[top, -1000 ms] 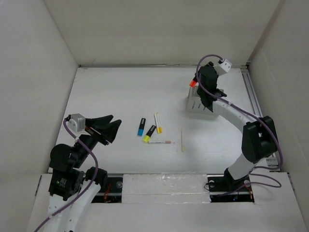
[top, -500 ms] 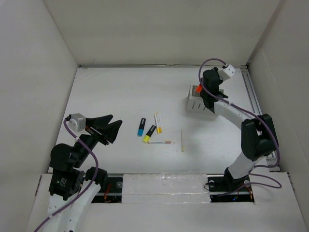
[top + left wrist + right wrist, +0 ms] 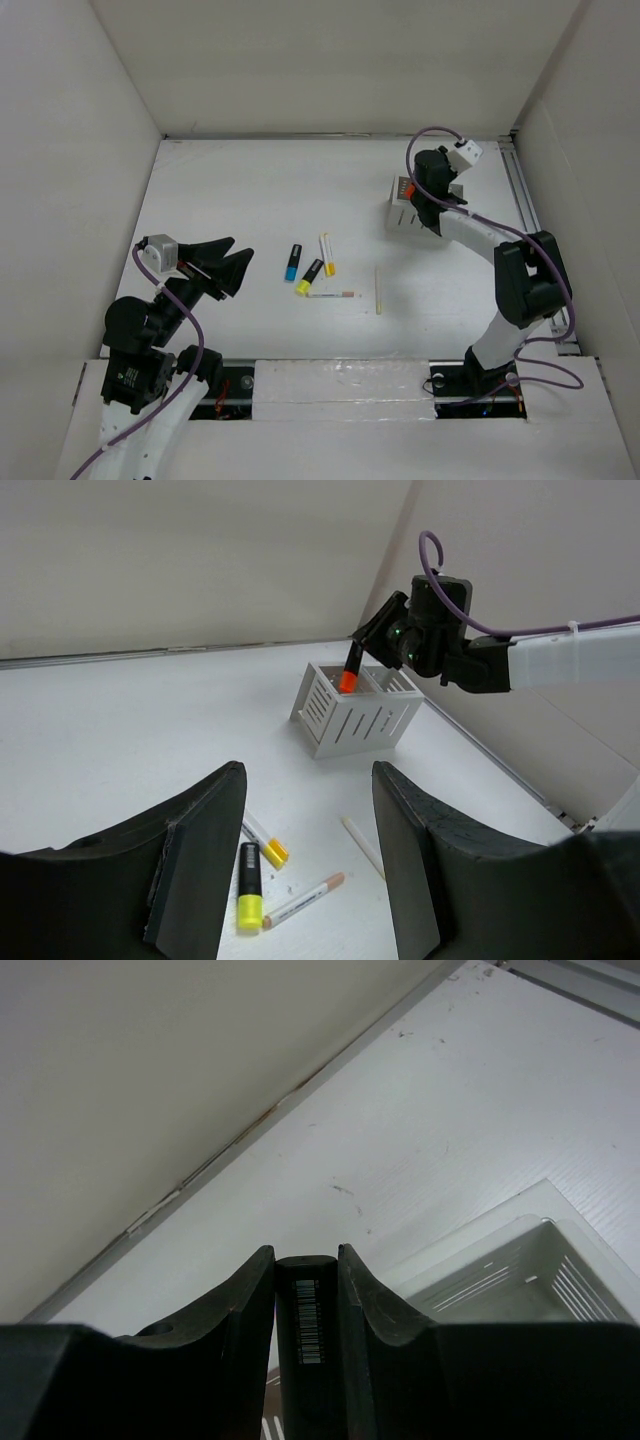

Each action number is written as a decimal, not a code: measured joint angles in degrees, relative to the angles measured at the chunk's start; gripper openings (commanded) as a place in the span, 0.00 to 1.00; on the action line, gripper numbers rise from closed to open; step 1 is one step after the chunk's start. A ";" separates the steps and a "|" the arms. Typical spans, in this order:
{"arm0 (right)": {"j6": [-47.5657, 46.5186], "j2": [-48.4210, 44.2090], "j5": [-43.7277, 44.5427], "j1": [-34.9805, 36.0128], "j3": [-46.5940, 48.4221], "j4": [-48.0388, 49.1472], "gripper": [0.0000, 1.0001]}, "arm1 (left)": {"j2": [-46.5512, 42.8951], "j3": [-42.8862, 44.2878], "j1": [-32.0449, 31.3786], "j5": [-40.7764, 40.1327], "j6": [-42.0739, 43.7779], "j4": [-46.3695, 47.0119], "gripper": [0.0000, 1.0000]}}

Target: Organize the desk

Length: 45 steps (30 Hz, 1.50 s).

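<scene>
One orange-tipped marker [image 3: 348,676] is clamped in the right gripper [image 3: 305,1290], right at the pen holder's [image 3: 356,720] top; the left gripper [image 3: 305,852] is spread wide, parked above the desk [image 3: 250,190].

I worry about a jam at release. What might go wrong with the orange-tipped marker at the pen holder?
1. The marker tilts in the right gripper, its orange end at the rim of the pen holder; it may catch an edge instead of sliding in.
2. The holder looks unfastened on the desk, so a downward push might shove or tip it.
</scene>
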 measured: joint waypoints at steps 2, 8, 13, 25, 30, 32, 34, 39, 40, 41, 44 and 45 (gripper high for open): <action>-0.13 0.09 0.57 0.50 0.02 -0.37 0.25 | 0.00 0.00 0.00 0.04 0.00 0.00 0.50; -0.15 -0.11 1.36 2.69 -0.55 -0.46 0.48 | 0.00 0.00 0.00 0.22 0.00 0.00 0.50; -0.15 -1.42 1.09 4.24 -1.99 -0.66 0.51 | 0.00 0.00 0.00 0.37 0.00 0.00 0.50; -4.09 -7.15 -14.78 18.23 -1.70 -0.66 0.05 | 0.00 0.00 0.00 0.39 0.00 0.02 0.50; -5.22 0.94 -20.90 26.69 5.84 -5.92 0.49 | -0.07 0.00 0.00 0.35 0.00 0.00 0.50; -4.87 5.25 -21.75 28.92 8.85 -8.22 0.61 | -0.22 0.00 0.00 0.35 0.00 0.00 0.50; -4.31 7.98 -22.56 30.45 9.57 -11.32 0.65 | -0.28 0.00 0.00 0.39 0.00 0.02 0.51; -2.80 11.41 -24.50 31.67 10.10 -18.80 0.68 | -0.52 0.00 0.00 0.42 0.00 0.00 0.50; -2.62 11.98 -24.76 31.76 10.64 -19.91 0.68 | -0.61 0.00 0.00 0.39 0.00 0.00 0.50; -2.34 12.63 -24.85 31.85 11.50 -20.92 0.68 | -0.72 0.00 0.00 0.39 0.00 0.02 0.51; -1.68 14.60 -24.96 32.02 13.84 -22.64 0.68 | -0.96 0.00 0.00 0.42 0.00 0.02 0.51; -1.53 15.41 -25.00 32.30 14.62 -23.08 0.69 | -0.98 0.00 0.00 0.46 0.00 0.02 0.51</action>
